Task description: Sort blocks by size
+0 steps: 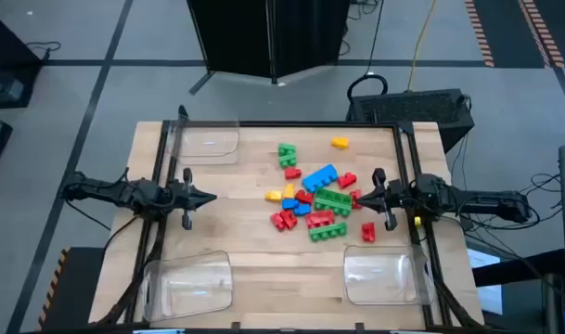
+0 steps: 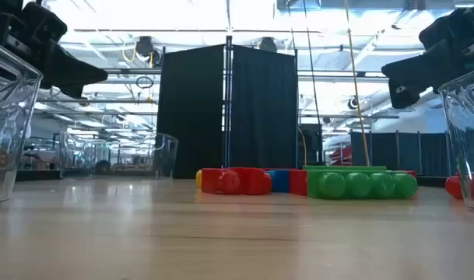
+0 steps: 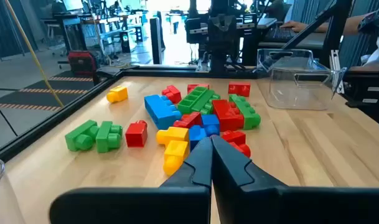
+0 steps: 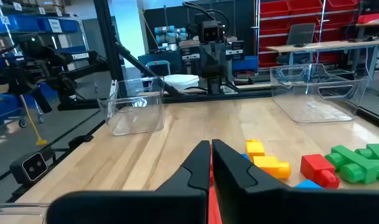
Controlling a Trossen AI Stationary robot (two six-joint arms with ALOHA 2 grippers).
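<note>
My left gripper (image 1: 208, 197) and right gripper (image 1: 358, 196) are hovering pinched shut and empty, flanking the blocks (image 1: 312, 197) piled mid-table. Sorting is not yet starting; three clear trays (image 1: 382, 276) are waiting unfilled. Next, I judge, one gripper needs opening over a brick.

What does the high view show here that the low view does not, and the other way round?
Only the high view shows all three clear trays, the near-left one included, the lone yellow block apart from the pile, and both shut pincers, left and right. Only the low view shows the pile edge-on, a long green block foremost, and the room behind. Both share the wooden table and the blocks.
</note>
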